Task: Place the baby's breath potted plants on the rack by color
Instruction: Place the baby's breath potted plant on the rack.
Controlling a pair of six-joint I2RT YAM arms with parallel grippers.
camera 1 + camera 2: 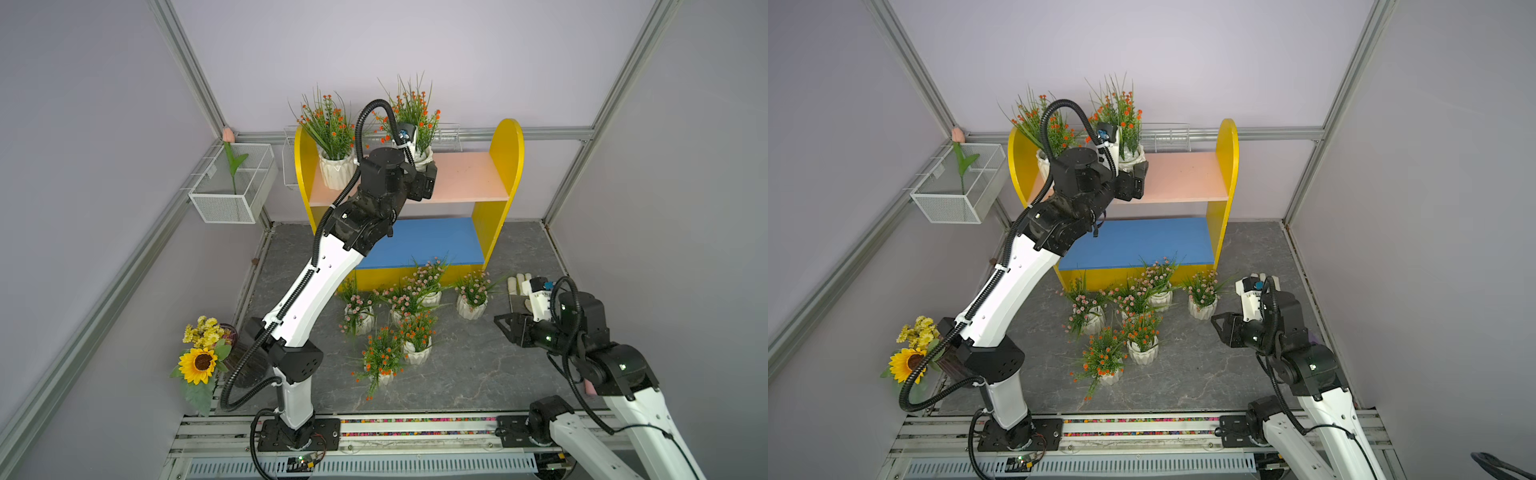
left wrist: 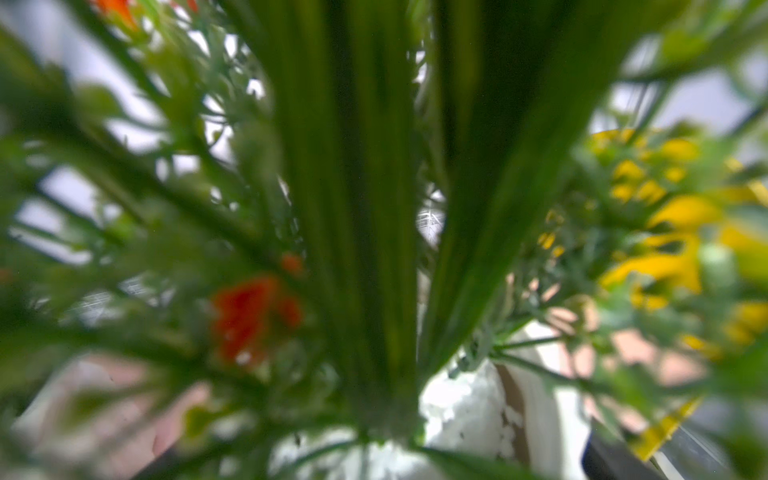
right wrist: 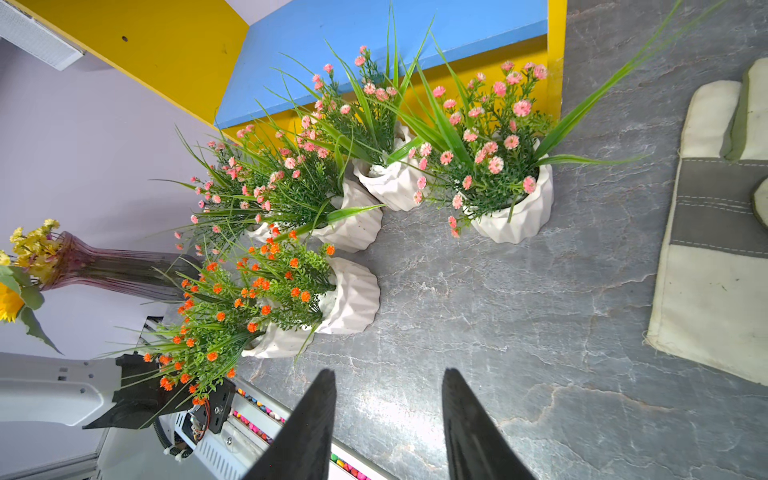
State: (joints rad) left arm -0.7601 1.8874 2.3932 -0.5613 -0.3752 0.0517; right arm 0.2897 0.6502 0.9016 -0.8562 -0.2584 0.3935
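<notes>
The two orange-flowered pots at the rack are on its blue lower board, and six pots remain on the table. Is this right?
Not the board. Both top views show the two orange-flowered pots on the pink upper board; the blue lower board holds none, and six pots remain on the table.

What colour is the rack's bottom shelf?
Blue. The yellow rack's flat wooden lower board shows best in the right wrist view.

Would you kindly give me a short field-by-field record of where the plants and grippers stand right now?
Upper board: two shelved orange plants, upright
Lower board: no pots visible
Tabletop: four pink plants, two loose orange plants, work glove
Left gripper: at one shelved pot; grip unclear
Right gripper: open, empty, over tabletop
</notes>
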